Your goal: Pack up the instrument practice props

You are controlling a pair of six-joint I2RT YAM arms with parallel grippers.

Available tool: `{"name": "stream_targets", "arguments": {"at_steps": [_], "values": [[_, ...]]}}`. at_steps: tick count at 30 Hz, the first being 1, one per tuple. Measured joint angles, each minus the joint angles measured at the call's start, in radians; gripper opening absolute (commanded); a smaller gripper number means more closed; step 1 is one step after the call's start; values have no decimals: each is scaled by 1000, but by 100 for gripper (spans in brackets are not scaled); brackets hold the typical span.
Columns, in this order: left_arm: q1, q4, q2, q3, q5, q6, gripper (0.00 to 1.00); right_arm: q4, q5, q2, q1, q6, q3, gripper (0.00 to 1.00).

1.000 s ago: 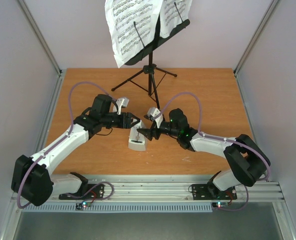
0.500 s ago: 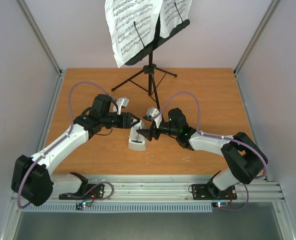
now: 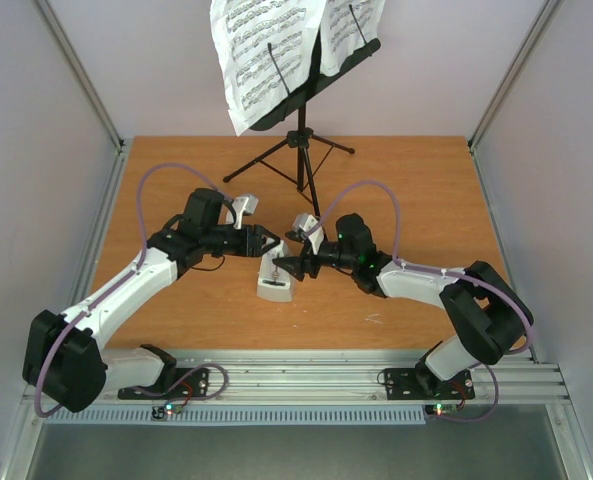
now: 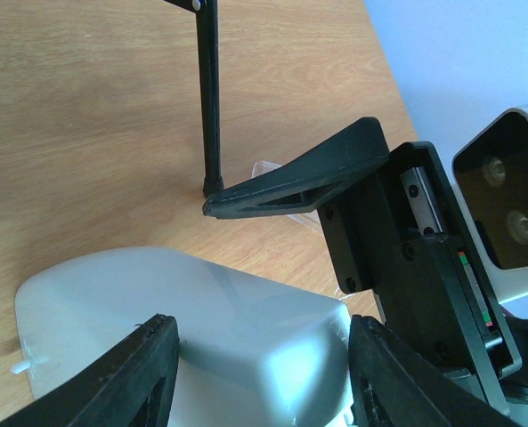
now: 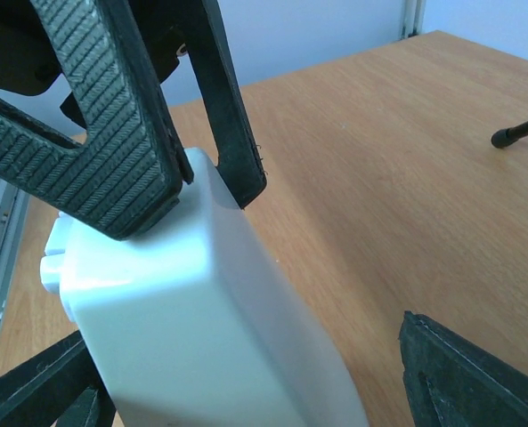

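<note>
Both arms fold inward over the middle of the wooden table [image 3: 426, 200]. We see the left gripper [image 3: 271, 244] clamped on the narrow top of the pale grey metronome [image 3: 274, 285] at the table's centre. The right gripper [image 3: 282, 266] straddles its body, jaws spread wide. We cannot tell whether they touch it. At the far edge, the music stand [image 3: 301, 150] and sheet-music pages [image 3: 261, 60] are cut off. Pale walls [image 3: 536, 80] enclose the table.

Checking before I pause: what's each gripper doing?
Left gripper: closed on the small pale grey pyramid-shaped metronome.
Right gripper: open, fingers either side of it.
</note>
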Motion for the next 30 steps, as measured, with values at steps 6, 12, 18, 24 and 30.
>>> {"name": "stream_targets", "arguments": {"at_steps": [6,12,18,24,30], "values": [[1,0,0,0,3,4,53,-1,-18,11,-6,7,9,84],[3,1,0,0,3,12,53,-8,-28,25,-9,9,25,84],[5,1,0,0,4,16,53,-19,-36,37,-10,11,42,87],[5,1,0,0,3,16,53,-26,-37,44,-10,13,52,88],[5,2,0,0,3,16,53,-37,-37,50,-10,16,63,90]]}}
